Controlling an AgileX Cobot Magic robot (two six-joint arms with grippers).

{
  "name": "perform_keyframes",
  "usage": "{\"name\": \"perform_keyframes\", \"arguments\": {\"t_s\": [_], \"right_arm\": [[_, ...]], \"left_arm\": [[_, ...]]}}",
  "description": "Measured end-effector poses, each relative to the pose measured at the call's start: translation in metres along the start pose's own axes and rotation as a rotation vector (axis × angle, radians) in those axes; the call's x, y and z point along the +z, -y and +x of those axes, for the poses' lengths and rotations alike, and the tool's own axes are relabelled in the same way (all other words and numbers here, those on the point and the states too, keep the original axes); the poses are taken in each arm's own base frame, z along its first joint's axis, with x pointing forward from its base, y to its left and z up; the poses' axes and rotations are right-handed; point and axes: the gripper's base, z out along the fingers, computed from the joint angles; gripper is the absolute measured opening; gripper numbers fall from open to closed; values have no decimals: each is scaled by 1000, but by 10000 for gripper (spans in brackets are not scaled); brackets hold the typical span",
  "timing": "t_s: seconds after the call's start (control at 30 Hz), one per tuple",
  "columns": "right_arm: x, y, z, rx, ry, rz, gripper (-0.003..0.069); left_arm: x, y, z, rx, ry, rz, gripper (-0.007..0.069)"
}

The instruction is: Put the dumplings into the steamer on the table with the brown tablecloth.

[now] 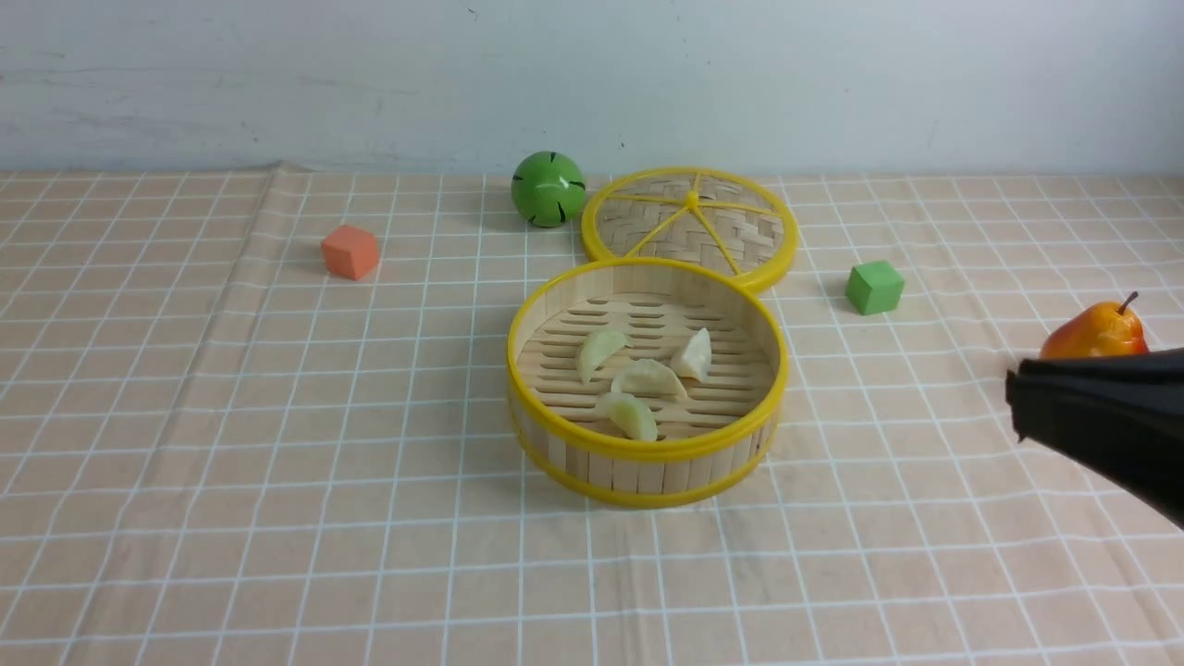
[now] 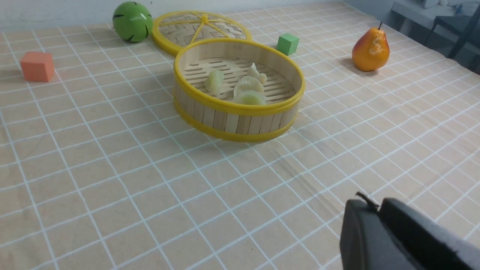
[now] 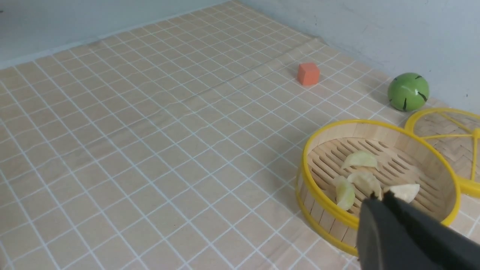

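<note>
— Orange cube [image 1: 350, 252] far left on the counter [image 1: 231, 481], then the green ball [image 1: 548, 188]; where are the dumplings [image 1: 642, 381]?

— All four lie inside the steamer [image 1: 647, 453] at centre, lid [image 1: 689, 227] touching its far rim.

— How would they handle?

— Probably light, smooth and slightly slippery; a pinch across the plump middle looks safest.

— And the fingers?

— Left fingers [image 2: 377, 210] sit raised, near the camera's side, well apart from the steamer, pressed nearly together, empty. Right fingers [image 1: 1017, 407] hover right of it, beside the pear [image 1: 1096, 331], clenched on nothing.
</note>
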Motion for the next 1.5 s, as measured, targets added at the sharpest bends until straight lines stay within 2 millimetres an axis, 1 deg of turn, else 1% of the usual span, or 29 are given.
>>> {"name": "perform_keyframes", "arguments": {"t_s": [0.03, 0.1, 0.2, 0.23, 0.27, 0.37, 0.4, 0.5, 0.57, 0.63, 0.77, 0.8, 0.9, 1.5], "right_arm": [[-1, 0, 0, -3, 4, 2, -7], [-3, 2, 17, -15, 12, 48, -7], [-14, 8, 48, 15, 34, 149, -7], [-15, 9, 50, 20, 40, 159, -7], [-24, 14, 71, 77, 57, 246, -7], [-35, 21, 104, 149, 68, 404, -7], [-39, 22, 111, 161, 77, 450, -7], [-47, 25, 147, 197, 82, 604, -5], [-50, 25, 162, 210, 90, 666, -6], [-50, 25, 183, 230, 94, 727, -3], [-44, 26, 216, 278, 44, 778, -3], [-43, 26, 220, 295, 20, 783, -3], [-43, 26, 221, 312, 11, 784, -3], [-43, 25, 221, 345, 13, 774, 7]], "left_arm": [[0, 0, 0, 0, 0, 0, 50], [0, 0, 0, 0, 0, 0, 55], [0, 0, 0, 0, -2, -1, 57], [0, 0, 0, 0, -2, -1, 57], [0, 0, 0, 0, -2, -1, 57], [0, 0, 0, 0, -2, -1, 57], [0, 0, 0, 0, -2, -1, 57], [0, 0, 0, 0, -2, -1, 59], [0, 0, 0, 0, -2, -1, 62], [0, 0, 0, 0, -3, -1, 66], [0, 0, 0, 0, -3, -1, 71], [0, 0, 0, 0, -3, -1, 71], [0, 0, 0, 1, -3, -1, 71], [0, 0, 0, 1, -3, -1, 83]]}}
